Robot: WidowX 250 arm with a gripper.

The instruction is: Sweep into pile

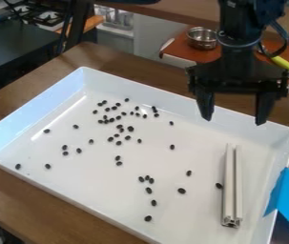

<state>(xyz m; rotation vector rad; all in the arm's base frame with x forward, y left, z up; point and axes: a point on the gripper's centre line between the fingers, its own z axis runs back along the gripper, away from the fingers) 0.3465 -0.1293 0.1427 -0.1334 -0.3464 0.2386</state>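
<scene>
Black beans lie scattered across the white tray, most densely toward its far side, with one just beside the pale grooved bar at the tray's right, while the black gripper hangs over the far rim, its fingers spread with nothing between them.

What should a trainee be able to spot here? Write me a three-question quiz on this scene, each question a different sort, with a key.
1. Multiple choice: Where is the slotted white bar? a) inside the tray; b) under it; c) beside it.
2. True or false: The dark beans lie scattered, not in one pile.
3. Fill in "open" or "shut": The jaws of the gripper are ____.

Key: 1 a; 2 true; 3 open.
</scene>
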